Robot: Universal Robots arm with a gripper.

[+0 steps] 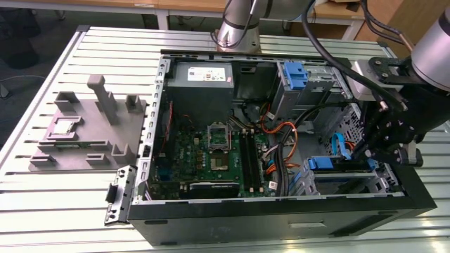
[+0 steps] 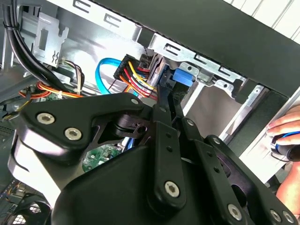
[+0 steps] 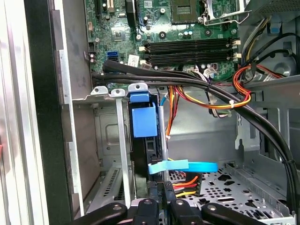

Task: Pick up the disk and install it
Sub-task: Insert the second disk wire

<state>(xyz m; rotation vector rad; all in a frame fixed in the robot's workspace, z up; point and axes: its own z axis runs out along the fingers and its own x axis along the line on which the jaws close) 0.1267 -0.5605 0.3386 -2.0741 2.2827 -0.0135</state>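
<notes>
End effector is inside the case, fingers together on the rear edge of the disk. Disk stands on edge in the drive cage, blue rail facing up. Blue SATA cable and orange-yellow power leads run just beside the fingers. Black cable bundle crosses above the cage. Beyond it, motherboard, then PSU. Grey fixture sits on the desk, well apart.

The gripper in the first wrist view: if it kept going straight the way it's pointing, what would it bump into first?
Probably the disk in its blue carrier, standing edge-on in the drive bay directly ahead of the gripper. Depth is hard to judge.
</notes>
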